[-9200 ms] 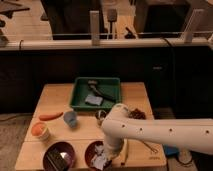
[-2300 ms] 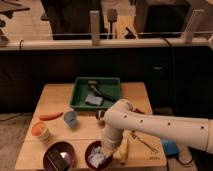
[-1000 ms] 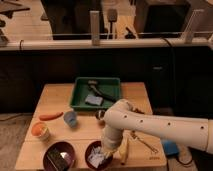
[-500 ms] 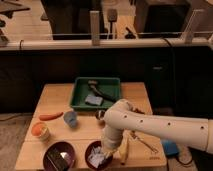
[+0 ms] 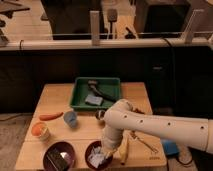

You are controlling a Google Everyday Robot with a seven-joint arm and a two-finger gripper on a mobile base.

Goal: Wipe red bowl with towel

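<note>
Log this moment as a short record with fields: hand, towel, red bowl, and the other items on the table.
hand: lowered over the red bowl at the table's front edge
towel: white, bunched inside the red bowl under the hand
red bowl: front centre of the wooden table
second bowl: dark red, left of the red bowl, something inside
green tray: back centre, holds a grey sponge
blue cup: left of centre
carrot: left side

Lab-like test room: pincer (image 5: 106,150) over a wooden table (image 5: 55,97), glass partition (image 5: 150,20) behind.
</note>
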